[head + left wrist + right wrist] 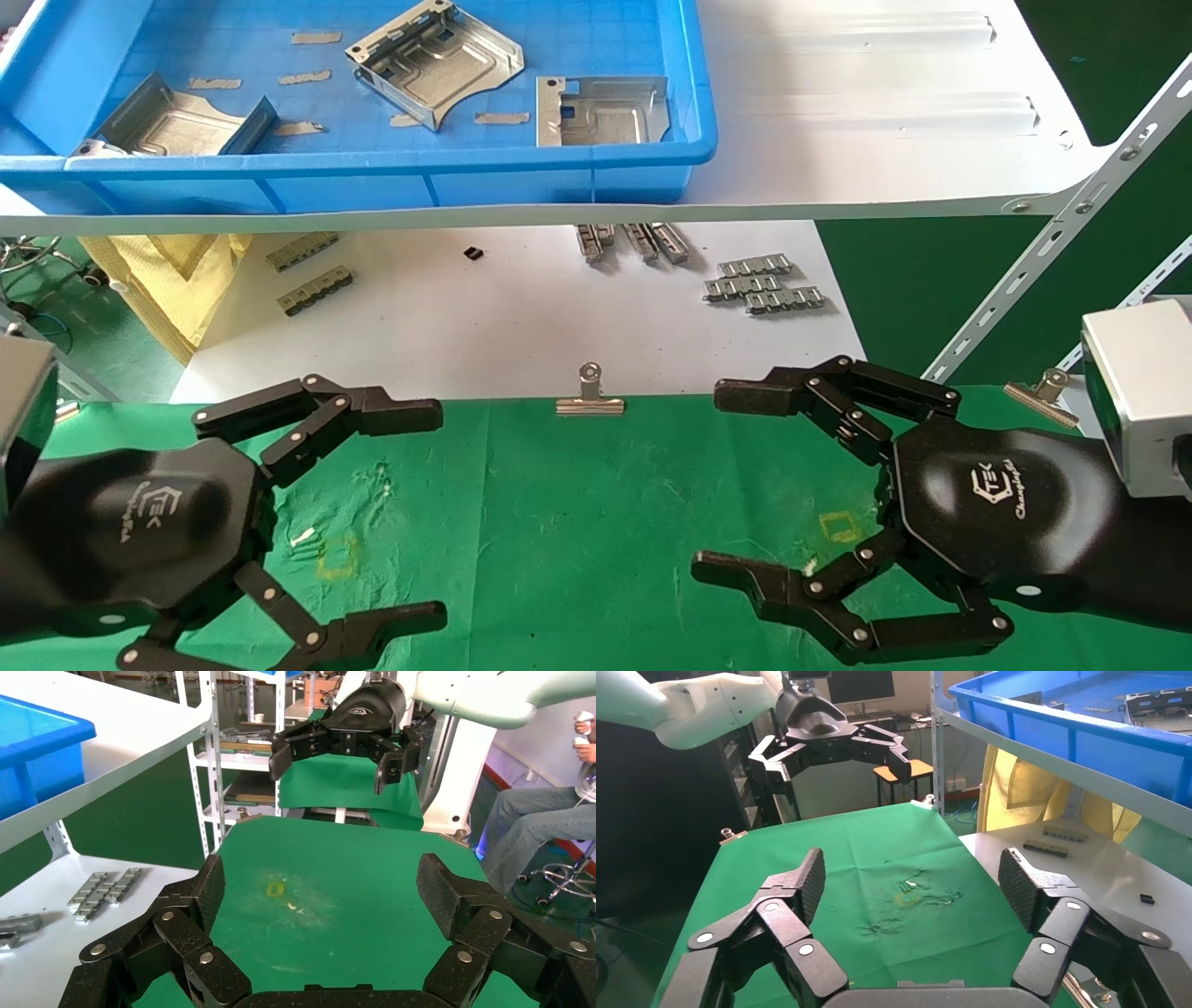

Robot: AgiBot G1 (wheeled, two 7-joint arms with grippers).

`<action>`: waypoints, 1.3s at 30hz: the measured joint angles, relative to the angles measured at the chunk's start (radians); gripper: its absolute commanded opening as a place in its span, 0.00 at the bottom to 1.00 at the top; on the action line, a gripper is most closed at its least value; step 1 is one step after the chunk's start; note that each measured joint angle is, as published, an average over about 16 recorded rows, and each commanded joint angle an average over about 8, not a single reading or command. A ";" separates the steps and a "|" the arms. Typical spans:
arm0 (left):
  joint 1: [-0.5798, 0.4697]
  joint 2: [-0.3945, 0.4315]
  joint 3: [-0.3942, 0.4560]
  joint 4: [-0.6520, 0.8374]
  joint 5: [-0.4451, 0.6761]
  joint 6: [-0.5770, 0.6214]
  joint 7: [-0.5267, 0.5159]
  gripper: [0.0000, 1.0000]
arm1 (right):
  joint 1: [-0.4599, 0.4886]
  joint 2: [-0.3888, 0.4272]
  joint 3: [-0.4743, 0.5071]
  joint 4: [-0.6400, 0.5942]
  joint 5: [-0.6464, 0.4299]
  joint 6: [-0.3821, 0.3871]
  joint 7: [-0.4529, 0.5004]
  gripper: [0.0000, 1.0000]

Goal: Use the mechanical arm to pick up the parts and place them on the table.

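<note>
Three silvery stamped parts lie in the blue tray (pixel 372 172) on the upper shelf: one at its left (pixel 177 121), one in the middle (pixel 433 61), one at its right (pixel 603 110). Below and nearer lies the table (pixel 559 522) in green cloth with yellow square marks. Both mechanical arms hover well above the cloth, facing each other. My left gripper (pixel 438 514) (pixel 323 888) is open and holds nothing. My right gripper (pixel 708 480) (pixel 912 881) is likewise open and holds nothing. Each wrist view shows the other arm's hand farther off.
The white shelf board (pixel 885 140) overhangs the lower white surface, which carries grey clip strips (pixel 764 284). Silver binder clips (pixel 589 396) pin the cloth's far edge. A slanted metal bracket (pixel 1071 233) rises at the right. A seated person (pixel 548 832) is beyond the table.
</note>
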 measured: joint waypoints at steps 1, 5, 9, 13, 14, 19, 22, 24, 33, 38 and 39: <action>0.000 0.000 0.000 0.000 0.000 0.000 0.000 1.00 | 0.000 0.000 0.000 0.000 0.000 0.000 0.000 0.00; 0.000 0.000 0.000 0.000 0.000 0.000 0.000 1.00 | 0.000 0.000 0.000 0.000 0.000 0.000 0.000 0.00; 0.000 0.000 0.000 0.000 0.000 0.000 0.000 1.00 | 0.000 0.000 0.000 0.000 0.000 0.000 0.000 0.00; 0.000 0.000 0.000 0.000 0.000 0.000 0.000 1.00 | 0.000 0.000 0.000 0.000 0.000 0.000 0.000 0.00; 0.000 0.000 0.000 0.000 0.000 0.000 0.000 1.00 | 0.000 0.000 0.000 0.000 0.000 0.000 0.000 0.00; 0.000 0.000 0.000 0.000 0.000 0.000 0.000 1.00 | 0.000 0.000 0.000 0.000 0.000 0.000 0.000 0.00; 0.000 0.000 0.000 0.000 0.000 0.000 0.000 1.00 | 0.000 0.000 0.000 0.000 0.000 0.000 0.000 0.00; 0.000 0.000 0.000 0.000 0.000 0.000 0.000 1.00 | 0.000 0.000 0.000 0.000 0.000 0.000 0.000 0.00; 0.000 0.000 0.000 0.000 0.000 0.000 0.000 1.00 | 0.000 0.000 0.000 0.000 0.000 0.000 0.000 0.00; 0.000 0.000 0.000 0.000 0.000 0.000 0.000 1.00 | 0.000 0.000 0.000 0.000 0.000 0.000 0.000 0.00; 0.000 0.000 0.000 0.000 0.000 0.000 0.000 1.00 | 0.000 0.000 0.000 0.000 0.000 0.000 0.000 0.00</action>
